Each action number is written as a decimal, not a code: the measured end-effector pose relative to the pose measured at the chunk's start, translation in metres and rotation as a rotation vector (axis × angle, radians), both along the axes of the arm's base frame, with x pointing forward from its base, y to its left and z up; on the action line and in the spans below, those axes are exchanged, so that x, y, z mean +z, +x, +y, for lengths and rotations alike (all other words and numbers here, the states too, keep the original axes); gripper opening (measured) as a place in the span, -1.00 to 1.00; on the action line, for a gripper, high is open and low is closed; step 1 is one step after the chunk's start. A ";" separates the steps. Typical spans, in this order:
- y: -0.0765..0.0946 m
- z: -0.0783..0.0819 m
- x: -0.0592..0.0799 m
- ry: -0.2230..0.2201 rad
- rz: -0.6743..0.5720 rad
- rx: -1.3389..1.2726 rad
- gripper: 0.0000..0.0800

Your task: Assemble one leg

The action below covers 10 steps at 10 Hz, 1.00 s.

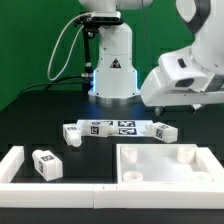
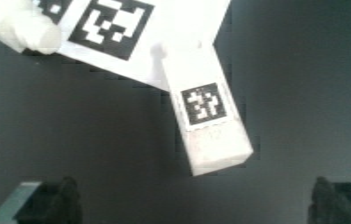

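Note:
A white leg [image 2: 207, 112] with one square tag lies on the dark table, its end against the marker board [image 2: 101, 25]. In the exterior view this leg [image 1: 160, 130] sits at the right end of the marker board [image 1: 110, 127]. My gripper [image 2: 193, 205] hangs above it, open and empty; its dark fingertips [image 2: 47, 200] show wide apart at the picture's two corners. A second leg [image 1: 45, 164] lies near the front on the exterior view's left. Another small tagged piece [image 1: 72, 133] lies at the board's left end.
The large white panel [image 1: 170, 165] with round corner recesses lies at the front on the exterior view's right. White border bars [image 1: 20, 165] frame the front left. The robot base [image 1: 112, 70] stands behind the marker board. The arm's white wrist [image 1: 190, 75] hangs over the right side.

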<state>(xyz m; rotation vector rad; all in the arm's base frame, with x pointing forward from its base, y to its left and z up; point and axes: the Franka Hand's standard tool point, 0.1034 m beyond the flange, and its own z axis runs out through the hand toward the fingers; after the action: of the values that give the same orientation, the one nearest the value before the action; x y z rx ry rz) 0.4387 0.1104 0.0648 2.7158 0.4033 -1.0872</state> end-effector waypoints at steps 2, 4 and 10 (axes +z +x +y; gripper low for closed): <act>0.008 0.001 -0.018 -0.073 0.120 -0.032 0.62; 0.010 0.002 -0.016 -0.062 0.096 -0.029 0.62; -0.033 -0.011 -0.055 -0.130 0.203 -0.117 0.62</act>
<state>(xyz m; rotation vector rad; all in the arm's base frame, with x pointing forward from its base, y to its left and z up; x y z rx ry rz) 0.4054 0.0991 0.0099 2.5518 0.1959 -1.3761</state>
